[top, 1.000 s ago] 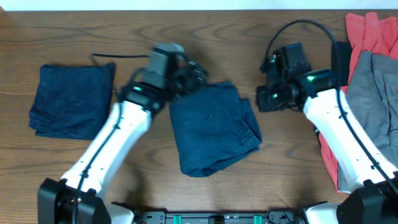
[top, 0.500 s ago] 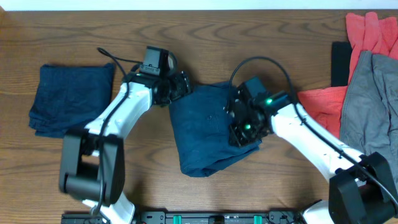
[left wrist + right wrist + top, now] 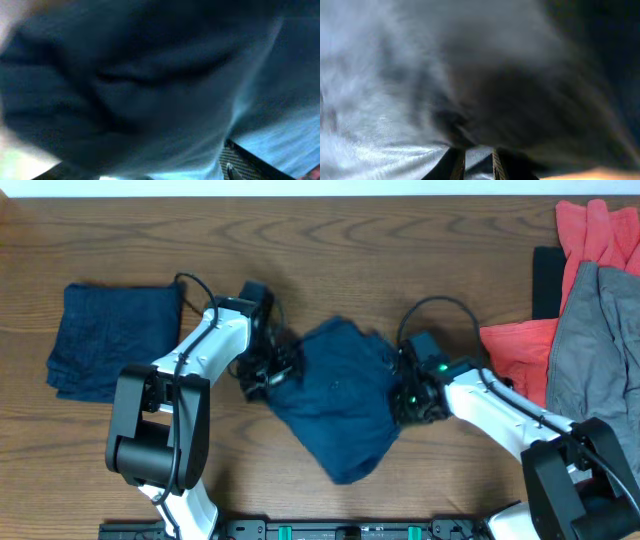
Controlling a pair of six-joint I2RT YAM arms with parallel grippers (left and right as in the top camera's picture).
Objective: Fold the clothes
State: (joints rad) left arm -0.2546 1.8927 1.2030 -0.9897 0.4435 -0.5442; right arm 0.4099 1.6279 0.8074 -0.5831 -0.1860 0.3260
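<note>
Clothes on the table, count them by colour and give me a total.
Navy: 2, the folded navy garment and the middle navy garment.
Red: 1, the red garment, as far as shows.
Grey: 1, the grey garment.
Total: 4.

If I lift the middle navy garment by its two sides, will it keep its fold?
Probably not: the navy garment is wrinkled and bunched where the left gripper and right gripper meet it, so it looks floppy. Its unsupported lower end would likely sag and may open.

navy shorts (image 3: 340,405) | mid-table, askew (bunched) | second pair (image 3: 115,340) folded left
</note>
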